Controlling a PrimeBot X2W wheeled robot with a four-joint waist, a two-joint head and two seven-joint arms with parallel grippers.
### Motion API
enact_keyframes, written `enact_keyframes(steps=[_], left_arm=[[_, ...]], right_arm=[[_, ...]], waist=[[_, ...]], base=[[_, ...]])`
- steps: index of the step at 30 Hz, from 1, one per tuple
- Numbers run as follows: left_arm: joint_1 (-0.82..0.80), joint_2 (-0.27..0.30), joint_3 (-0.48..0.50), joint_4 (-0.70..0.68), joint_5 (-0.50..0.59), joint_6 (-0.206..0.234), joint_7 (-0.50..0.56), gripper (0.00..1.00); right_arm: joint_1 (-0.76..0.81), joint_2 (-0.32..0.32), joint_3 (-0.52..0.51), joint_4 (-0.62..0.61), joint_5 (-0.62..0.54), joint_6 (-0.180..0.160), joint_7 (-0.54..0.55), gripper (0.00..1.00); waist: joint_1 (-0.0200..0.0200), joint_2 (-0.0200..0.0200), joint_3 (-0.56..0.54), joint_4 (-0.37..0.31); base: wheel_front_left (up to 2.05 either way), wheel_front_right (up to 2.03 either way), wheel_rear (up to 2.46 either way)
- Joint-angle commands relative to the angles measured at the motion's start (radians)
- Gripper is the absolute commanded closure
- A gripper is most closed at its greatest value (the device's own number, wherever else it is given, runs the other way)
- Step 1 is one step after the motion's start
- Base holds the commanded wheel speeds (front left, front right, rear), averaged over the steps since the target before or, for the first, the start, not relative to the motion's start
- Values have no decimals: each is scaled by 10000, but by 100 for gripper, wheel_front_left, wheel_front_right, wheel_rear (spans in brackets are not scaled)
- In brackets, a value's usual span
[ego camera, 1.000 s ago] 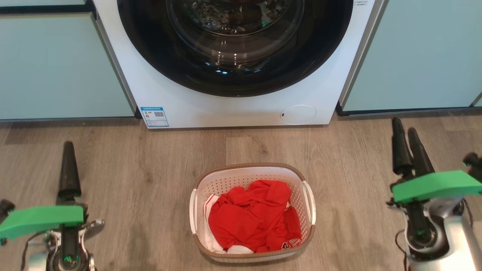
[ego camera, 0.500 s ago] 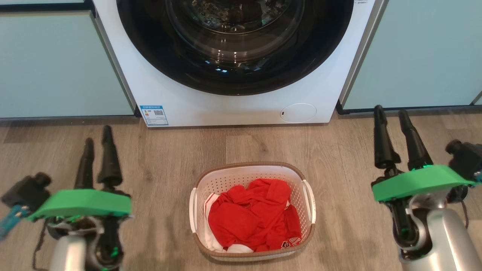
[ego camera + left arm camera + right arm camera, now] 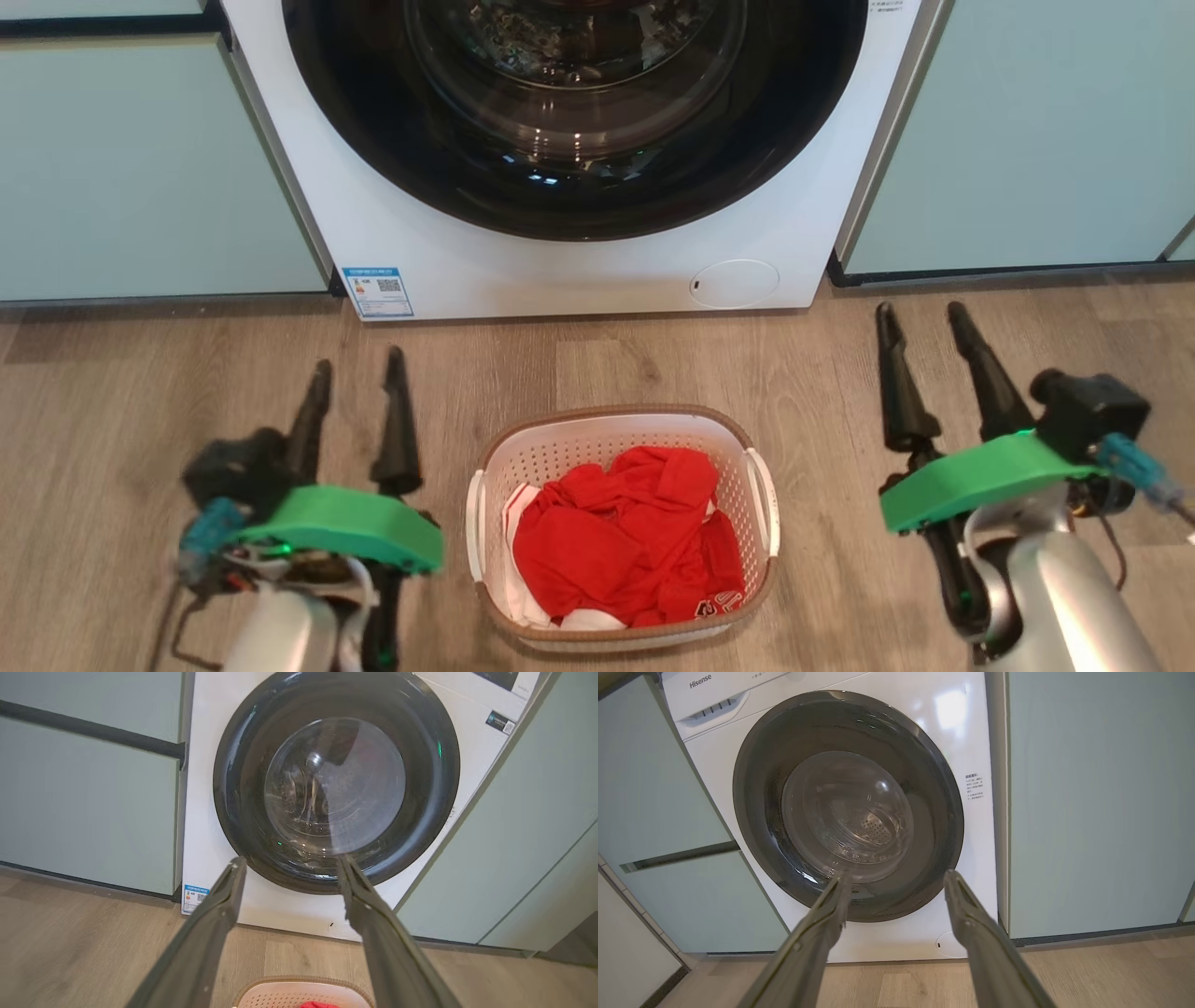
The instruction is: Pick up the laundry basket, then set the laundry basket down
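Red clothes [image 3: 635, 537] in the laundry basket [image 3: 560, 457] between left hand [image 3: 358, 360] and right hand [image 3: 919, 308], both wide and empty.

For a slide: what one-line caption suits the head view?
Both open, left pincer and right pincer flank a white perforated plastic laundry basket of red clothes before a white washing machine.

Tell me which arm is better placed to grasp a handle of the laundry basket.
Left, probably. The left gripper stands open close beside the laundry basket, near its left handle; the right gripper, also open, is farther out from the right handle.
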Motion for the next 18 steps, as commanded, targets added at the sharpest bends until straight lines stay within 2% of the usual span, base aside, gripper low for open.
enact_keyframes(steps=[1,5,10,18], left_arm=[[-584,165,6,-268,350,172,-128,0],[-609,212,-410,46,544,327,-247,0],[-578,288,-795,823,1027,242,-395,0],[-775,288,-1214,1271,1946,209,-633,0]], right_arm=[[-312,-119,263,-254,-315,11,-149,0],[-234,-178,477,708,-435,12,-267,0],[-419,-273,824,1657,-798,12,-414,0],[-652,-328,1194,1654,-1712,13,-648,0]], waist=[[-1,-1,-15,-5],[-1,-1,-72,-5],[-1,-1,-150,-3],[-1,-1,-153,18]], base=[[0,0,0],[0,0,0],[0,0,0],[0,0,0]])
